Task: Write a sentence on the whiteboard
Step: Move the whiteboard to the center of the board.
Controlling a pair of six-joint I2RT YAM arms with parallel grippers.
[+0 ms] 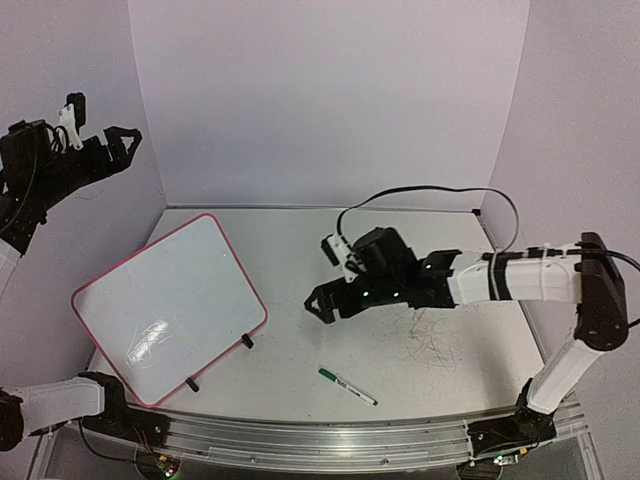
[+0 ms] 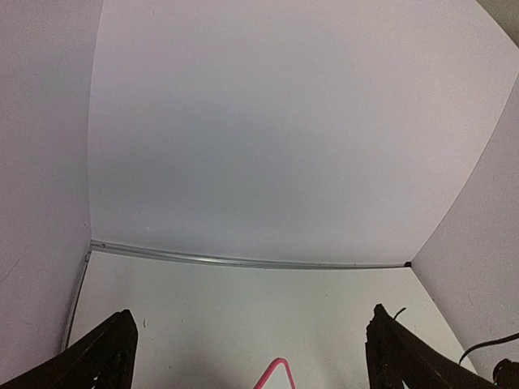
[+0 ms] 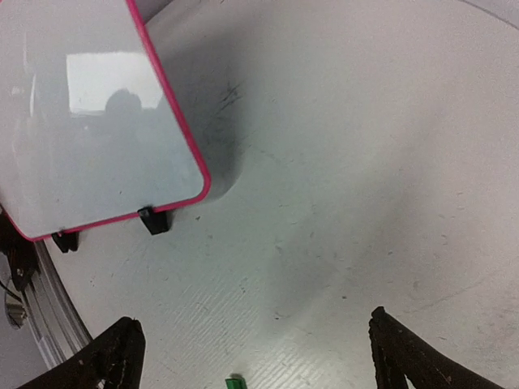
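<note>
As the whiteboard [image 1: 165, 300] stands propped | left pincer [image 2: 251, 316] spread wide, empty | right pincer [image 3: 253, 320] spread wide, empty

whiteboard [image 3: 97, 121] cropped by right wrist view's top-left edge, green marker [image 3: 235, 381] cut off at bottom

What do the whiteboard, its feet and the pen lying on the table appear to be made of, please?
The whiteboard: a glossy coated panel, likely melamine or painted metal, since it mirrors a light patch; its red-pink rim looks like plastic. Its black feet: matte, probably moulded plastic. The pen: a green-and-white barrel, apparently plastic.
</note>
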